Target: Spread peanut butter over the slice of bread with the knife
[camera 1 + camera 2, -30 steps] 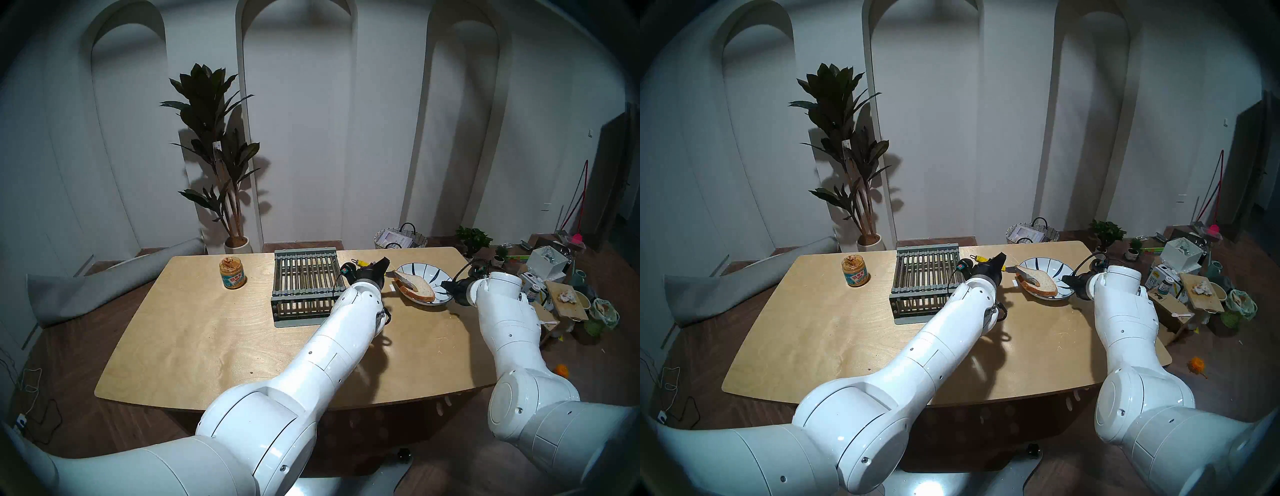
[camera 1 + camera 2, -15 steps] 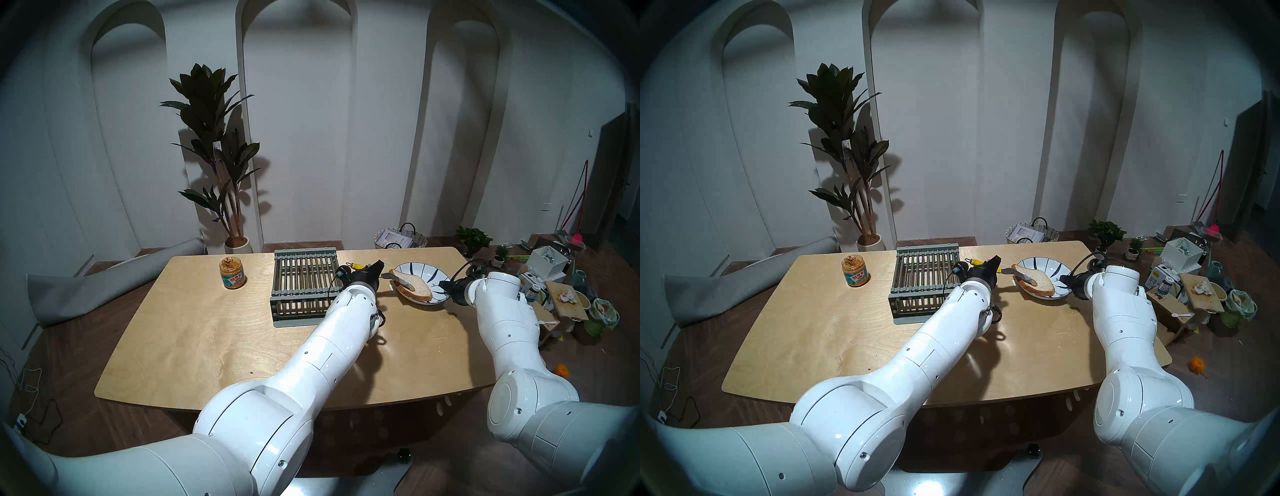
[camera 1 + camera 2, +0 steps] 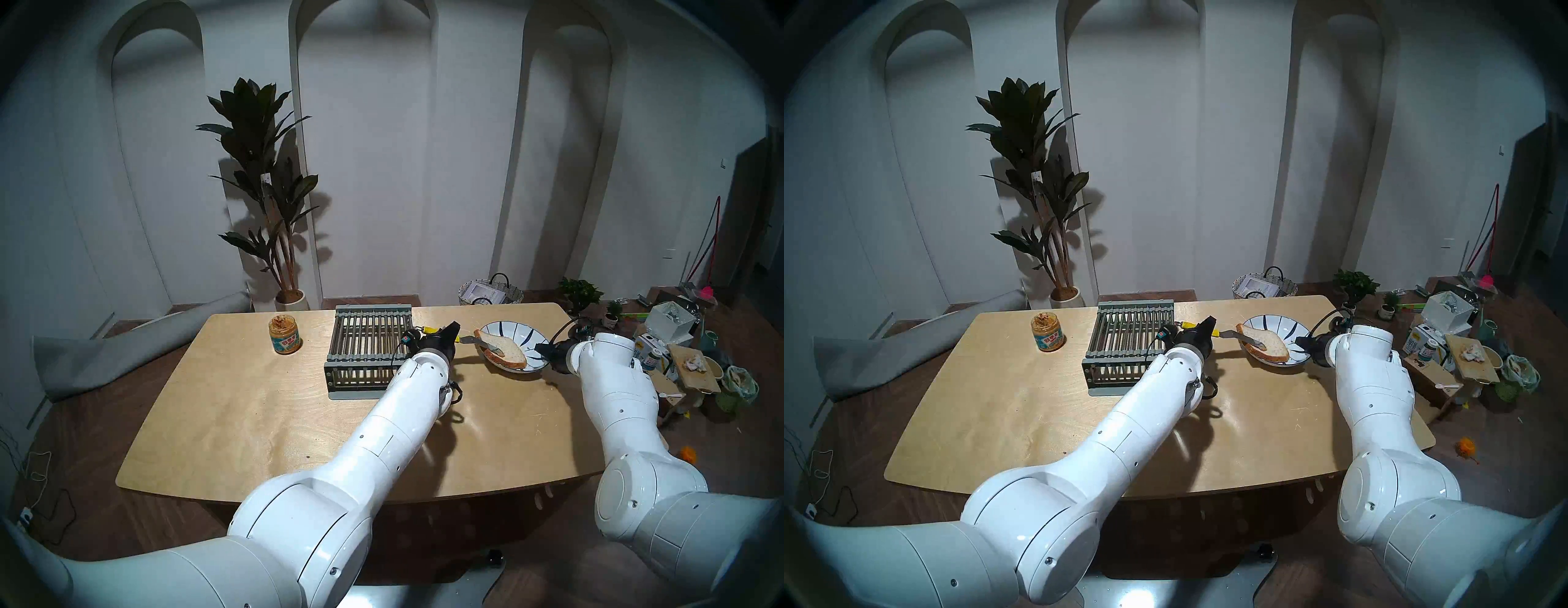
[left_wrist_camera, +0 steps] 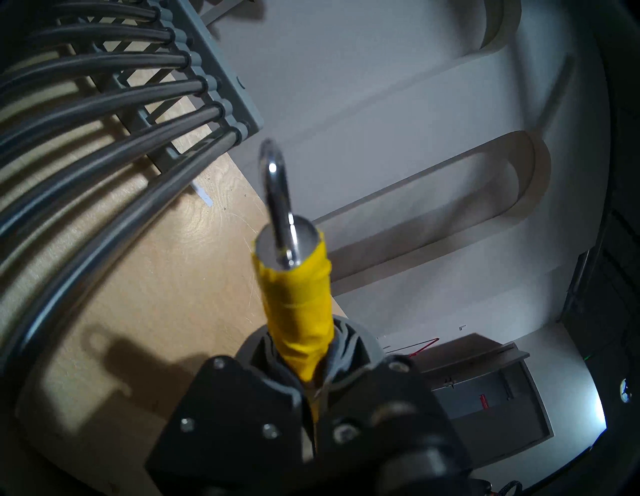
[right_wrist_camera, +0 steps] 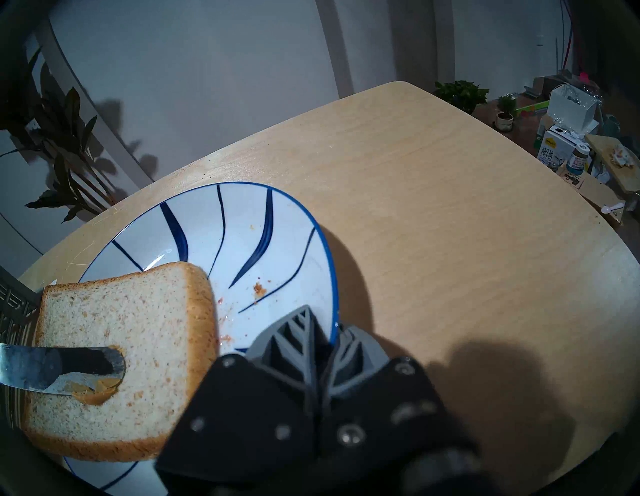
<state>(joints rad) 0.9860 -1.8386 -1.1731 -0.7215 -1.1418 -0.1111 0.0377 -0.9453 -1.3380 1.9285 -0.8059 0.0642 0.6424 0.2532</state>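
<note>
The slice of bread (image 3: pixel 507 354) lies on the white blue-striped plate (image 3: pixel 519 335) at the table's far right. My left gripper (image 3: pixel 450 332) is shut on the knife's yellow handle (image 4: pixel 298 304). The knife blade (image 5: pixel 52 363) lies across the bread (image 5: pixel 121 318), with a small tan smear of peanut butter (image 5: pixel 93 393) under its tip. My right gripper (image 5: pixel 322 332) is shut on the plate's near right rim (image 5: pixel 329 263). The peanut butter jar (image 3: pixel 285 336) stands open at the far left of the table.
The grey slatted rack (image 3: pixel 365 352) stands just left of my left gripper, and its end bars show close in the left wrist view (image 4: pixel 104 104). A basket (image 3: pixel 490 293) lies beyond the table's back edge, and floor clutter (image 3: pixel 679 339) beyond the table's right edge.
My left gripper has drawn the knife leftward across the bread. The plate, bread and right gripper have shifted slightly left. The rack's near end has also slid a little left.
</note>
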